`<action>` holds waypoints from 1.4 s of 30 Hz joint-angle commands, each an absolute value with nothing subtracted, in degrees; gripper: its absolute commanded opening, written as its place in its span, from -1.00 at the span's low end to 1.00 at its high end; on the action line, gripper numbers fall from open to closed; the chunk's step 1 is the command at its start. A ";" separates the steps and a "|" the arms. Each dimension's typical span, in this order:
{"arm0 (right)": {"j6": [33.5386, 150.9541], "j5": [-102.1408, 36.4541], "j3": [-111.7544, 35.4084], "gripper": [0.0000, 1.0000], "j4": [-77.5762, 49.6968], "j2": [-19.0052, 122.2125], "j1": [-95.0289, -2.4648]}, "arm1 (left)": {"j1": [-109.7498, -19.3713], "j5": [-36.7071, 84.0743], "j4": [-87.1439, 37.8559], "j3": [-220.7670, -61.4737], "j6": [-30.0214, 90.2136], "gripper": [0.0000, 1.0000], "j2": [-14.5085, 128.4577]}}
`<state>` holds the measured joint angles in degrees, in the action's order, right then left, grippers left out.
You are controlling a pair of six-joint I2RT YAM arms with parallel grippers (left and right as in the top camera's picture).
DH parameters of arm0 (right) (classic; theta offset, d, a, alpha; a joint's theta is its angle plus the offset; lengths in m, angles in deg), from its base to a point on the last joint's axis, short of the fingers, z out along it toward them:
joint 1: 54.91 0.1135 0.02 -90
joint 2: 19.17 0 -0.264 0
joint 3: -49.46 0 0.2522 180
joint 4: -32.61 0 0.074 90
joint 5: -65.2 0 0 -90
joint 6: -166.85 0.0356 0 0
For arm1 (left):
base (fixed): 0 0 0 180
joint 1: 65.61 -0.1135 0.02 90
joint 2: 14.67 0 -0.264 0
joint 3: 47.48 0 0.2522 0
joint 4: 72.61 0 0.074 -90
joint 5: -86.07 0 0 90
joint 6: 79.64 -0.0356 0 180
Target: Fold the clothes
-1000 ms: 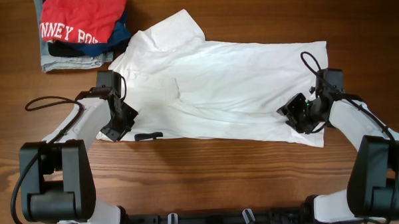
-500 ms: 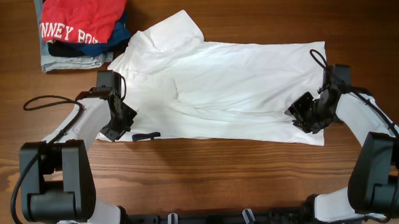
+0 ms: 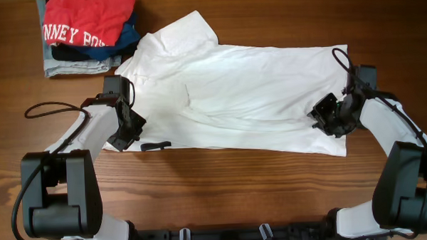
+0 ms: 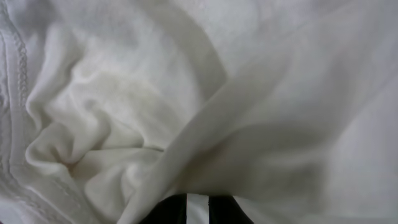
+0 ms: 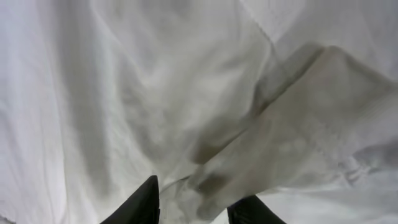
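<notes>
While T-shirt [image 3: 248, 97] sprawls, red garment [image 3: 89, 17] ("NNEY PO")

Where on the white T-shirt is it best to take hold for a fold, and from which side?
Its near long edge, at both end corners, from above on the near side. The white T-shirt lies flat, spread left to right, so likely only an edge offers fabric to pinch.

Bunched white T-shirt [image 4: 186, 93] pinched in the claw [image 4: 198, 210].
</notes>
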<state>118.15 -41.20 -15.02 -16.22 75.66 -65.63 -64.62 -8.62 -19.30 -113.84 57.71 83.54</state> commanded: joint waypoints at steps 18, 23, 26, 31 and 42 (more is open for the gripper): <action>121.69 -30.80 -21.24 -0.26 -17.03 72.05 -65.83 | -65.18 -11.05 -19.04 -113.03 56.27 -0.92 78.10; 114.37 -47.98 -27.34 0.28 -25.88 64.12 -63.10 | -65.07 -8.47 -17.01 -113.03 55.53 -0.57 68.44; 115.24 -49.31 -27.17 0.40 -28.99 65.28 -55.99 | -65.10 -3.31 -16.39 -113.01 55.55 0.04 68.39; 132.14 -47.21 -27.17 0.40 -28.14 72.38 -40.98 | -65.10 -2.89 -15.34 -113.01 55.57 0.64 68.48; 146.47 -42.41 -26.82 0.41 -23.20 83.64 -33.94 | -65.10 -2.89 -14.82 -113.01 55.55 0.74 68.53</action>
<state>143.63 -45.38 -27.08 -23.90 82.02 -34.16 -64.62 -3.38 -15.02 -113.30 55.85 68.42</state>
